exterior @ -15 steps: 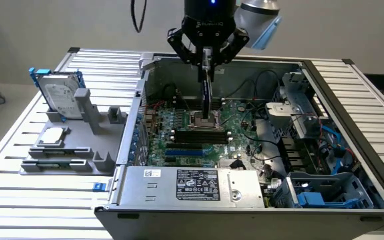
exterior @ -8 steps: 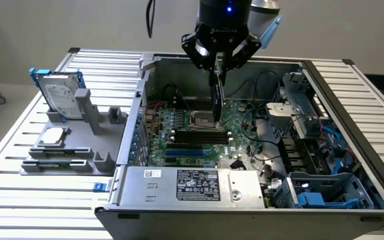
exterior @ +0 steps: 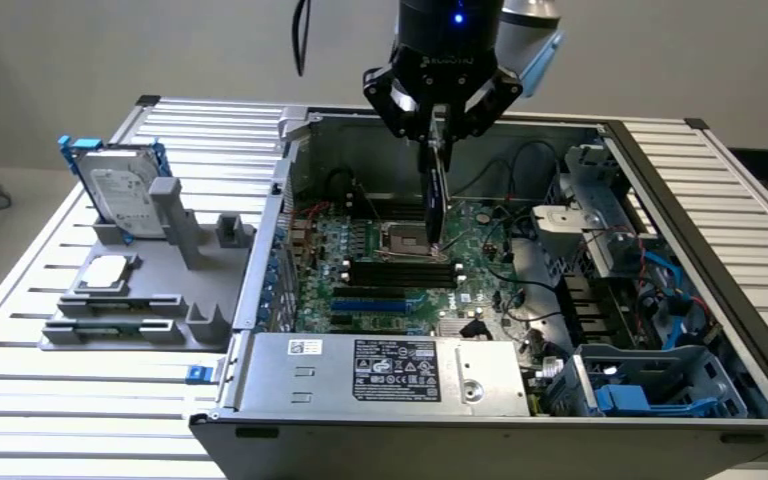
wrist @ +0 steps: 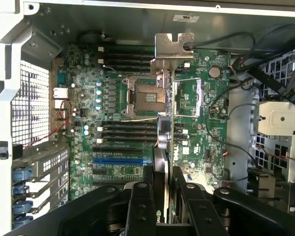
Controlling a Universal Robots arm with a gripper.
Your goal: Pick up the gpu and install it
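Directly above the motherboard [exterior: 357, 245], the claw [exterior: 438, 132] is clamped on the gpu [exterior: 431, 200], its 2 fingers [wrist: 140, 206] pressed against the card's flat faces. The gpu hangs edge-on over the motherboard's CPU socket [exterior: 404, 238]. Whether its lower edge touches the motherboard cannot be told. Its silver end bracket [wrist: 173, 49] faces the wrist camera, and both faces are foreshortened and hard to read.

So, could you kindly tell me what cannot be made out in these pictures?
Exterior view: the gpu, held edge-on in the tool, hides both its faces.
Wrist view: the motherboard strip beneath the gpu, covered by card and tool.
Exterior view: the power supply label, text too small.
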